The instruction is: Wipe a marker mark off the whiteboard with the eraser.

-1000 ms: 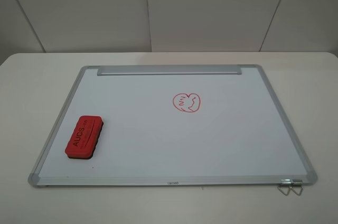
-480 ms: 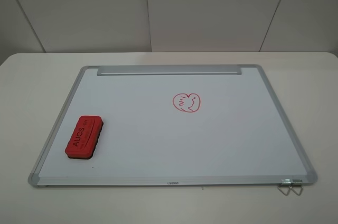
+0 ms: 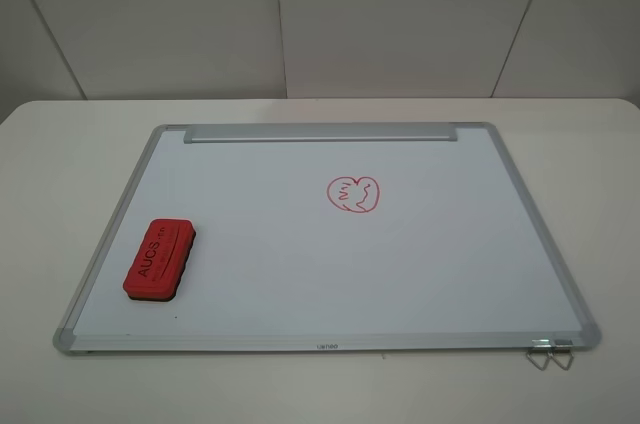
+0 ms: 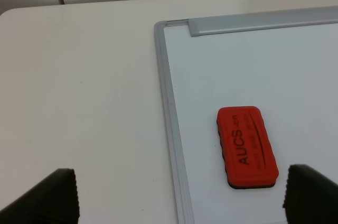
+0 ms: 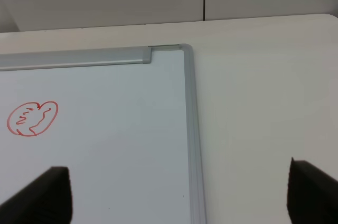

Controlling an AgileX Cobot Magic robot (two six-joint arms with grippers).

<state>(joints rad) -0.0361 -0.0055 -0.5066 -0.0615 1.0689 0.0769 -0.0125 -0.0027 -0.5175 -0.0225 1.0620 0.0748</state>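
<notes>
While the eraser [image 3: 160,259] lay at the whiteboard's [image 3: 420,264] lower left and the marker mark [image 3: 353,196] centrally, both grippers' [image 4: 179,192] [image 5: 174,195] jaws were seen spread, empty.

The whiteboard [image 3: 400,264] is white with a silver frame and grey corner caps. The eraser [image 3: 160,259] is red with dark lettering and a black base. The marker mark [image 3: 353,195] is a red outline. The counter [image 3: 60,164] is off-white.
</notes>
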